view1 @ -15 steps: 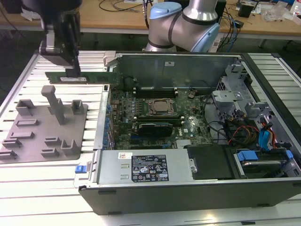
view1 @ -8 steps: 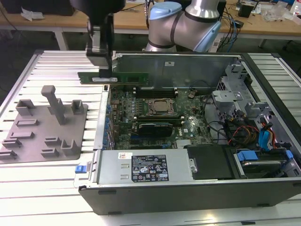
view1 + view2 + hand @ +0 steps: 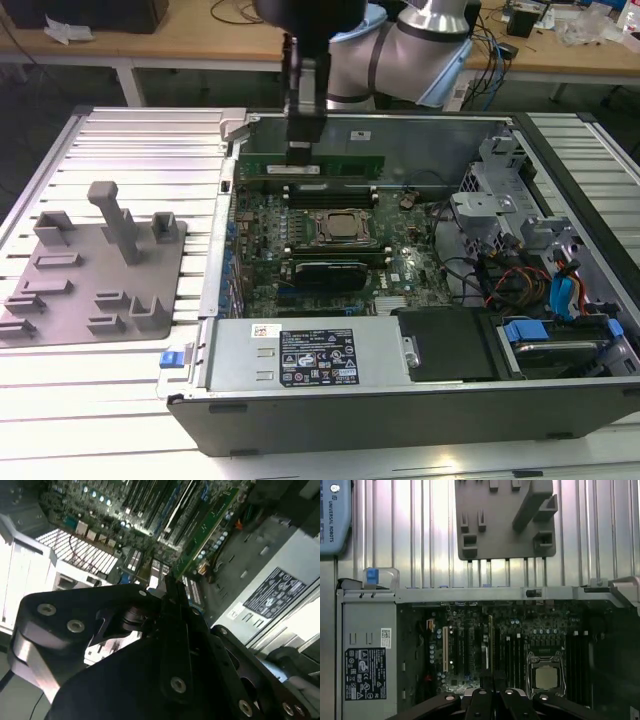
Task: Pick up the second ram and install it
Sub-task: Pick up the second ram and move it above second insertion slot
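Note:
The second ram (image 3: pixel 335 163) is a long green stick held level high above the open case, well clear of the black memory slots (image 3: pixel 320 187). My black gripper (image 3: pixel 300 155) comes straight down and is shut on the stick near its middle. In the second wrist view the green stick (image 3: pixel 205 530) runs away from the closed fingers (image 3: pixel 176 597). It appears edge-on as a thin line (image 3: pixel 490 640) above the gripper (image 3: pixel 492 680) in the first wrist view. The stick does not touch a slot.
The open computer case (image 3: pixel 350 410) has a power supply (image 3: pixel 310 355) at the near side. Cables and drive bays (image 3: pixel 530 270) sit at the exterior view's right. A grey fixture plate with blocks (image 3: pixel 95 265) lies on the ribbed table at the exterior view's left.

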Available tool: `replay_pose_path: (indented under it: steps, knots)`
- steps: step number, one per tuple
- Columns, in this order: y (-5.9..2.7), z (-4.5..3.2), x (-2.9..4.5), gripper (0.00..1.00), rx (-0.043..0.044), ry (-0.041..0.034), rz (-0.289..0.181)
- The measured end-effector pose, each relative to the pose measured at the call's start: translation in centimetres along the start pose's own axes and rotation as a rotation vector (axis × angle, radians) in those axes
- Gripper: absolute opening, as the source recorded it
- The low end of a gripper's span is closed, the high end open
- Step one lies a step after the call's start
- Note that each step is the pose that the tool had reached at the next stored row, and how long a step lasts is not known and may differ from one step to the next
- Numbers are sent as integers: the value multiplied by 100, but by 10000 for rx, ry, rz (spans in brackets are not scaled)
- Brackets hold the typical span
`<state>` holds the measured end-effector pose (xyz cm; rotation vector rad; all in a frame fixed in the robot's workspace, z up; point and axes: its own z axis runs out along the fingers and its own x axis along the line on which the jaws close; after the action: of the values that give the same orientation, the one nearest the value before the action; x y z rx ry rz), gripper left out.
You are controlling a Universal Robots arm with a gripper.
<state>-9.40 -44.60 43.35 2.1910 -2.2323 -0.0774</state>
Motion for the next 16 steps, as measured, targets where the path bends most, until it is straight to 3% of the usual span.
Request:
replay_pose_path:
  steps: [2, 5, 6, 11, 14, 16]
  knots:
    - [-145, 21, -65, 9, 0, -1, 1]
    - [-274, 41, -90, 9, -1, 0, -1]
    - [-395, 74, -101, 9, 0, 0, -2]
    - [-571, 125, -112, 9, -1, 1, -1]
    - [-802, 178, -122, 9, -1, -2, 0]
    - [-870, 192, -125, 9, -1, 0, 0]
